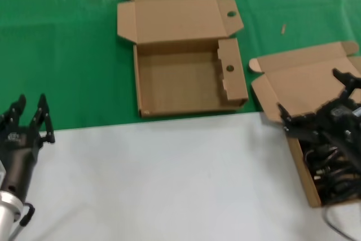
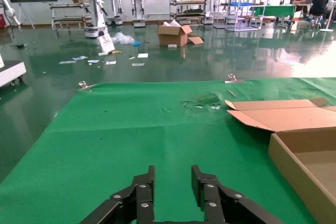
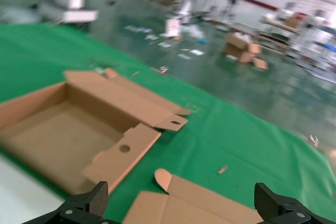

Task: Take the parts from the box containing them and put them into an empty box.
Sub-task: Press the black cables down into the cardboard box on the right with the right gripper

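The black coiled power cords (image 1: 330,167) are lying tangled in the partitionless mailer box (image 1: 302,176) at the right edge of the head view, lid (image 1: 307,83) folded back. The right gripper (image 1: 318,103) is hovering directly above them with its fingers spread wide, gripping nothing. The likely trouble is in the tangle: closing on overlapping loops could be dragging out several cords at once, or lifting the light box with them (nothing is pinning it down). The empty box (image 1: 180,86) with the holed partition (image 1: 231,74) is waiting at upper centre on the green desk (image 1: 67,55). The left gripper (image 1: 28,119), fingers slightly parted, is idling lower left.
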Robot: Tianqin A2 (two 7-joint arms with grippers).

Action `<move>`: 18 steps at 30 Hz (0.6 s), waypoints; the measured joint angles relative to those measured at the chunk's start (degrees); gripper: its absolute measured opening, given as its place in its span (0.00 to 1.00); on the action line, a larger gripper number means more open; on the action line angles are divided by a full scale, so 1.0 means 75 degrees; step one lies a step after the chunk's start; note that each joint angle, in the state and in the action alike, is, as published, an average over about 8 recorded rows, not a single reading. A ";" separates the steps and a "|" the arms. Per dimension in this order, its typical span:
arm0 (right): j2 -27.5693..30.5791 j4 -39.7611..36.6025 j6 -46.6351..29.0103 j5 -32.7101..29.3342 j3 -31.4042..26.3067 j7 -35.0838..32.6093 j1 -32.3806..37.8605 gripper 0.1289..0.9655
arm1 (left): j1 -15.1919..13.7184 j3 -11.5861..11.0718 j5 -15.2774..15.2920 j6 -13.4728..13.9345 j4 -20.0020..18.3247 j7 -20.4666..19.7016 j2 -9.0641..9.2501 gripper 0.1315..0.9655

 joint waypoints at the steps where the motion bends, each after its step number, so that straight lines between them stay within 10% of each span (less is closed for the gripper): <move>1: 0.0266 0.0104 -0.0157 -0.0210 0.0028 0.0256 -0.0065 1.00 | 0.0000 0.0000 0.0000 0.0000 0.0000 0.0000 0.0000 0.24; 8: 0.2079 0.0617 -0.1639 -0.1112 0.0408 0.1284 -0.0452 1.00 | 0.0000 0.0000 0.0000 0.0000 0.0000 0.0000 0.0000 0.18; 18: 0.3808 0.0620 -0.3634 -0.0667 0.0443 0.0430 -0.0298 1.00 | 0.0000 0.0000 0.0001 0.0000 0.0000 0.0000 0.0000 0.05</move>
